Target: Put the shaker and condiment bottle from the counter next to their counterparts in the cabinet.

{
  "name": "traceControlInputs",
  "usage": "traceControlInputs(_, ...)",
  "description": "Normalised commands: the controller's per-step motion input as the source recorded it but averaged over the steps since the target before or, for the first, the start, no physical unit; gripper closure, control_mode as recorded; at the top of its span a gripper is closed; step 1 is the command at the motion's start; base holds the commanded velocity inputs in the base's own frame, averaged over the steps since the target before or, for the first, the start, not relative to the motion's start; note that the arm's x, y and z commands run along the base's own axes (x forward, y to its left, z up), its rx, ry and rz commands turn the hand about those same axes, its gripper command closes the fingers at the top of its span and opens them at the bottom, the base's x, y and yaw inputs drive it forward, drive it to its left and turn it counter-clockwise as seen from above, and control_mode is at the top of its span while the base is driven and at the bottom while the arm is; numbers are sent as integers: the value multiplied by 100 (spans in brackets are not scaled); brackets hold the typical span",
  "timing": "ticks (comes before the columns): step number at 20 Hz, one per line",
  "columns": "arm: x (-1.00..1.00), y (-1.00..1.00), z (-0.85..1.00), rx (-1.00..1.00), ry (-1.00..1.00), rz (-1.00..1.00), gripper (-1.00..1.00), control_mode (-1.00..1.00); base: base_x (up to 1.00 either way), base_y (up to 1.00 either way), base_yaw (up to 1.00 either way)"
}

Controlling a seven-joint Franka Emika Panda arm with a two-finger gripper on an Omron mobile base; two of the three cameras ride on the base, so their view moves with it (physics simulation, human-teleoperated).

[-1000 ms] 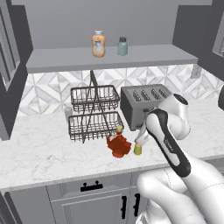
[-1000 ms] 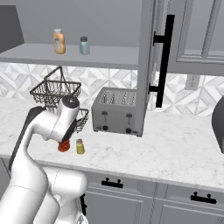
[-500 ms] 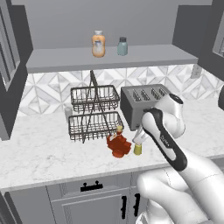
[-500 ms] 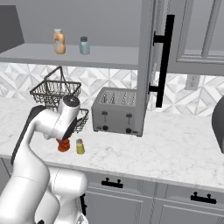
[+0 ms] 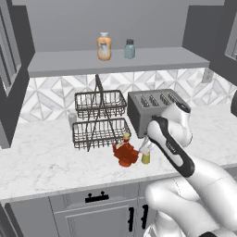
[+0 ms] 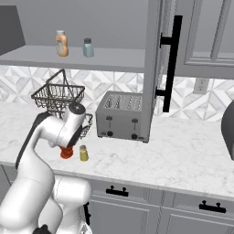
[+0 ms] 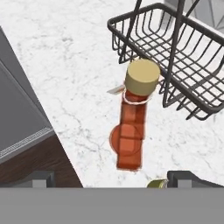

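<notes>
Red condiment bottle (image 7: 132, 131) beside wire basket (image 7: 183, 57)

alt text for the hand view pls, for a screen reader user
Looking down past the open end effector, the dark red condiment bottle with its yellow cap stands on the white marble counter, ungrasped. A dark wire basket sits beside it, and a sliver of the yellow-green shaker shows by one fingertip.
</notes>
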Motion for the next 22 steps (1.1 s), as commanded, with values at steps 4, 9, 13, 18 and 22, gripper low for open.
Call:
traceControlInputs(4,17,0,-21,0,1,0,-100,-100,0,0,0)
traceControlInputs(9,23,0,-19,0,4,0,-100,-100,0,0,0)
traceControlInputs(13,25,0,-16,0,4,0,-100,-100,0,0,0)
traceControlInputs(18,26,0,-14,0,3,0,-100,-100,0,0,0)
traceControlInputs(22,23,3,-15,0,3,0,-100,-100,0,0,0)
